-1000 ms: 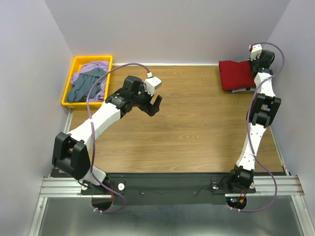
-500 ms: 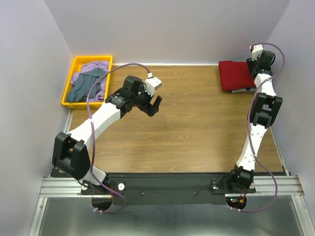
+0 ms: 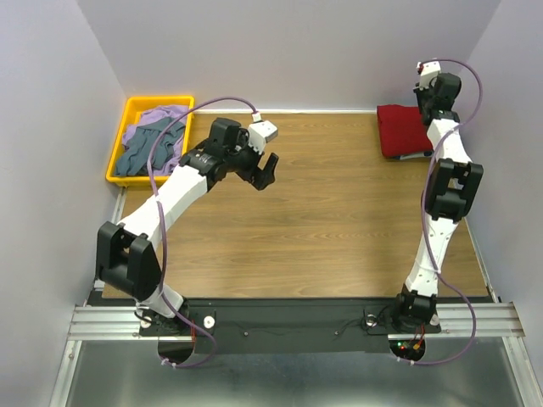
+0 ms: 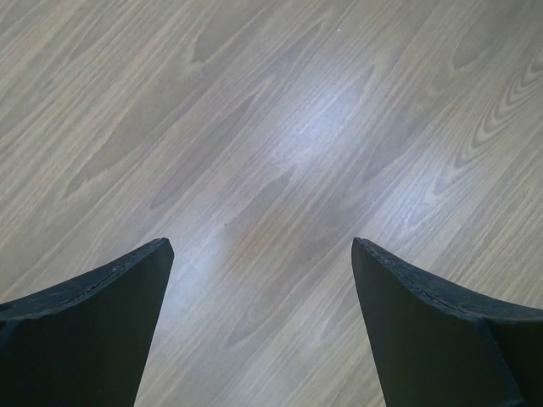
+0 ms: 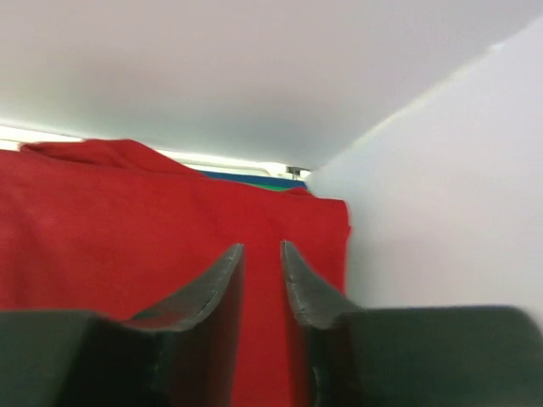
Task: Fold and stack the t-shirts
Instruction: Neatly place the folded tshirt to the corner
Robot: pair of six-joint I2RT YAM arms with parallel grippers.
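Starting at the left, you have the yellow tray (image 3: 158, 100) at the far left corner of the counter (image 3: 322, 212), and in it the lavender t-shirt (image 3: 151, 117) and the grey-blue t-shirt (image 3: 144, 151) lie crumpled together, the two touching and partly tangled. Expect both to be light, limp and clingy: a pinch in the middle of the heap will likely lift a bunch of both, so take hold at a free edge, a hem or a shoulder seam, and draw one away from the other. Your left end effector (image 3: 268, 170) hangs above bare wood just right of the tray, its jaws spread wide and holding nothing. At the far right corner the dark red t-shirt (image 3: 402, 127) lies folded flat; a thin sliver of green and blue shows at its far edge, too small to name. Your right end effector (image 5: 261, 246) hovers close over that red cloth near the wall with its jaws only narrowly parted and nothing visibly pinched. A folded shirt slumps if lifted by one layer, so grip through all layers at a corner.
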